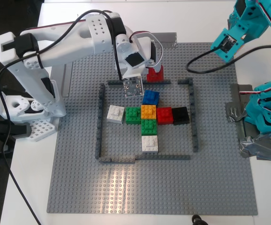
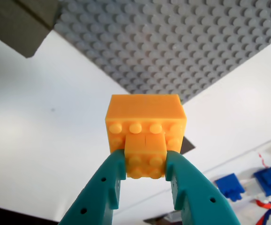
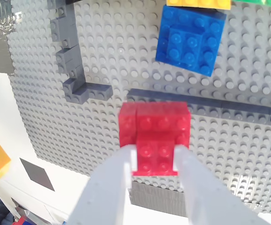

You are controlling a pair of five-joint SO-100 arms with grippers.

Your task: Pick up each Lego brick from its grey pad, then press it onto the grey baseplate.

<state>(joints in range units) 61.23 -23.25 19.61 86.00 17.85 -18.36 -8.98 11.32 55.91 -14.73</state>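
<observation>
My first gripper [image 2: 146,164], with teal fingers, is shut on an orange-yellow brick [image 2: 145,122] and holds it above the white table, beside the grey baseplate [image 2: 173,42]. Its teal arm [image 1: 238,28] enters at the exterior view's top right; its jaws are mostly hidden under the hand in that view. My second gripper [image 3: 156,164], white, is shut on a red brick [image 3: 156,131]. In the exterior view that red brick [image 1: 155,73] is at the baseplate [image 1: 79,178] just outside the dark frame's [image 1: 100,122] far side. I cannot tell if it touches the studs. A dark-grey pad [image 3: 37,174] lies on the table.
Inside the frame sit several bricks: white [image 1: 116,114], green [image 1: 133,115], orange-yellow [image 1: 148,111], red [image 1: 164,114], black [image 1: 181,115] and blue [image 1: 150,97]. Duct tape [image 1: 236,115] holds the teal arm's base at the exterior view's right. The white arm's base [image 1: 27,108] stands at its left.
</observation>
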